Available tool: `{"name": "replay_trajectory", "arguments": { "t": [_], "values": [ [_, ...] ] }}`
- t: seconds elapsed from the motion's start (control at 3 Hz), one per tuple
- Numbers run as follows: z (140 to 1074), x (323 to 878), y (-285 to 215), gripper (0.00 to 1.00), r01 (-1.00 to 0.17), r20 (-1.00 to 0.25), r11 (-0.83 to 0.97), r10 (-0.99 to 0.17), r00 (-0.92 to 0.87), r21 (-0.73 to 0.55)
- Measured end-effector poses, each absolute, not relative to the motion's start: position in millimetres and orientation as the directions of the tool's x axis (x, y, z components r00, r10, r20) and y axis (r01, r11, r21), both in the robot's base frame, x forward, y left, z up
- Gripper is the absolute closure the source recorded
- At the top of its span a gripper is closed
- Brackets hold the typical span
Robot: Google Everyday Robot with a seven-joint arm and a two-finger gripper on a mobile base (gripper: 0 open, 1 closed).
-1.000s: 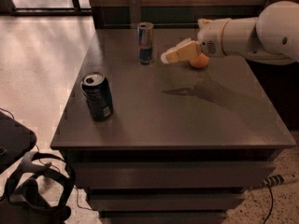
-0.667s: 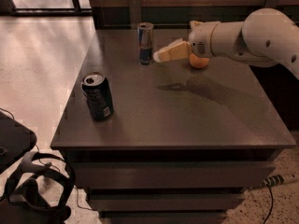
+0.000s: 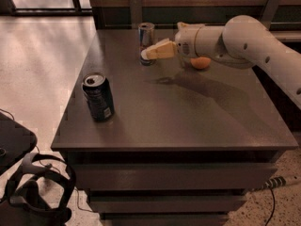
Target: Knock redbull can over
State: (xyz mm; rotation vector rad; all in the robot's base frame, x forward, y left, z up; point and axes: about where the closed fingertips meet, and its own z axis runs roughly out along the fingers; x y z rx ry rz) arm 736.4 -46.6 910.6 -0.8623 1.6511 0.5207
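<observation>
The gripper (image 3: 149, 53) hangs low over the table's (image 3: 188, 121) far side; whether its jaws are open cannot be told. The redbull can (image 3: 146, 32) stands upright behind their tip; whether they touch cannot be told. A dark can (image 3: 99, 98) stands well apart, nearer the front-left.

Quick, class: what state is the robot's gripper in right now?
Gripper: open or closed cannot be told; it sits in front of the redbull can.
</observation>
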Motion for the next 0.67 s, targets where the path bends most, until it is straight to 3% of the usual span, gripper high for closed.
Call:
{"name": "replay_trajectory", "arguments": {
  "t": [0.67],
  "values": [
    [904.0,752.7,-16.6,0.00,-0.785,-0.970,0.613,-0.232,-0.073,-0.087]
  ]
}}
